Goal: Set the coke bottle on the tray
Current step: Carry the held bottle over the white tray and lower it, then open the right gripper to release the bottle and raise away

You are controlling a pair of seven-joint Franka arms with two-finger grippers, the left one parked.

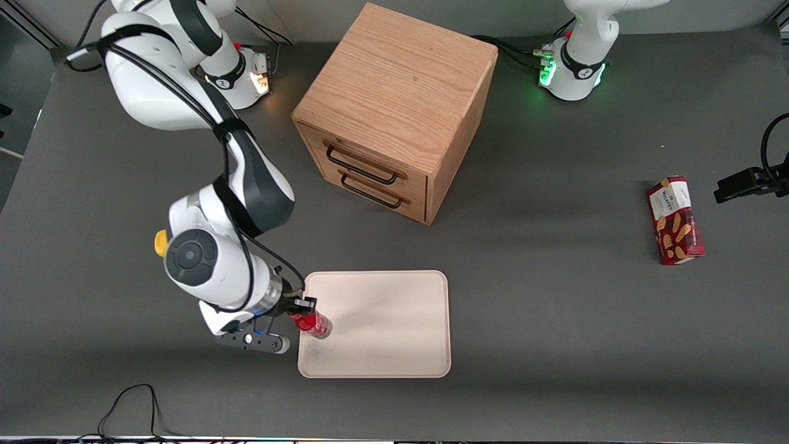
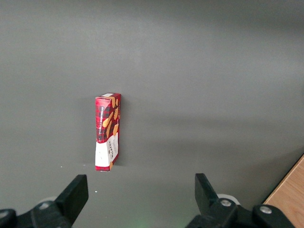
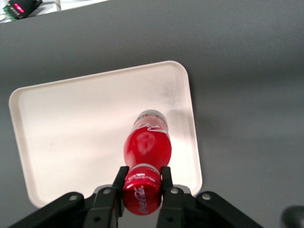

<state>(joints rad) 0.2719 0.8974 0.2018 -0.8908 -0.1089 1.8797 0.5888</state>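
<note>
The coke bottle (image 1: 314, 324) is a small slim red bottle with a red cap, white script and a clear base. My right gripper (image 1: 298, 309) is shut on its cap and holds it upright over the edge of the cream-white tray (image 1: 394, 302) that lies toward the working arm's end. In the right wrist view the black fingers (image 3: 119, 181) clamp the red cap on both sides, the gripper (image 3: 142, 178) sits above the bottle (image 3: 147, 145), and the bottle's base is over the tray (image 3: 61, 128) near its rim. I cannot tell if the base touches the tray.
A wooden drawer cabinet (image 1: 394, 105) with two black handles stands farther from the front camera than the tray. A red biscuit box (image 1: 674, 220) lies toward the parked arm's end of the table and also shows in the left wrist view (image 2: 108, 131).
</note>
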